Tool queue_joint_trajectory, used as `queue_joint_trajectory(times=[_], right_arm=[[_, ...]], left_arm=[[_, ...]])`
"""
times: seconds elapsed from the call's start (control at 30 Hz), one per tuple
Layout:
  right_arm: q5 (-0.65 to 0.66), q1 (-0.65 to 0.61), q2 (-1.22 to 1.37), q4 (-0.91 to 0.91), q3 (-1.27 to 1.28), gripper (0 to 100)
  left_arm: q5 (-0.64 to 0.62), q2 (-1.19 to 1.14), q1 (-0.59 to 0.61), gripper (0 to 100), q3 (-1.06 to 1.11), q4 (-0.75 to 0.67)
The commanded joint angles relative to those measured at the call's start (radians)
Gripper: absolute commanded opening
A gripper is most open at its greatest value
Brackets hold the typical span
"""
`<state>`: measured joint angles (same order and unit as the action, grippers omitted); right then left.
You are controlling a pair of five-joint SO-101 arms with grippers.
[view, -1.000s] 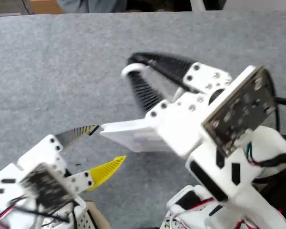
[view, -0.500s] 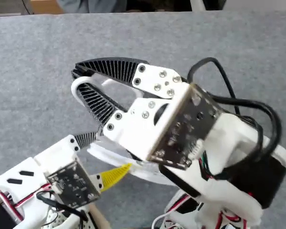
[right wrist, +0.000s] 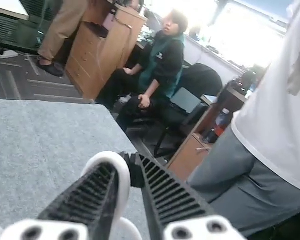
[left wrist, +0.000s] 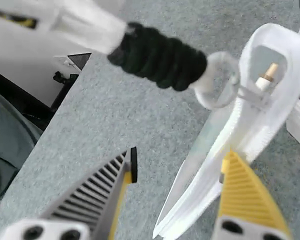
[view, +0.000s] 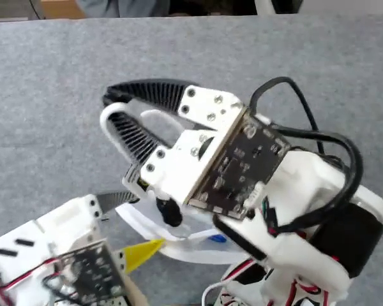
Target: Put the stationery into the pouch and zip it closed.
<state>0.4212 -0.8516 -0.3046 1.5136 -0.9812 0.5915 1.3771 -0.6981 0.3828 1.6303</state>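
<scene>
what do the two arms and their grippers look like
Both are white plastic with dark screws and a bare dark circuit board at the wrist. The right gripper has two black ribbed fingers and looping black cables; the left gripper has one yellow and one grey ribbed finger.

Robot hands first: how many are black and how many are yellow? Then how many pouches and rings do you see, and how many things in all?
Black hand: 1
Yellow hand: 1
White pouch: 1
Ring on the pouch's zipper: 1
Total: 4
</scene>
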Motion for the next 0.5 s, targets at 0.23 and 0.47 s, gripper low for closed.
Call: queue_joint_trajectory(times=[0.23, 0.47], right_arm=[[0.005, 0.095, 0.004, -0.008, -0.021, 1.2], [0.005, 0.106, 0.005, -0.008, -0.01, 1.2]], left_arm=[[0.015, -0.012, -0.007, 29, -0.125, 0.118], [0.015, -0.014, -0.008, 29, -0.127, 0.12]])
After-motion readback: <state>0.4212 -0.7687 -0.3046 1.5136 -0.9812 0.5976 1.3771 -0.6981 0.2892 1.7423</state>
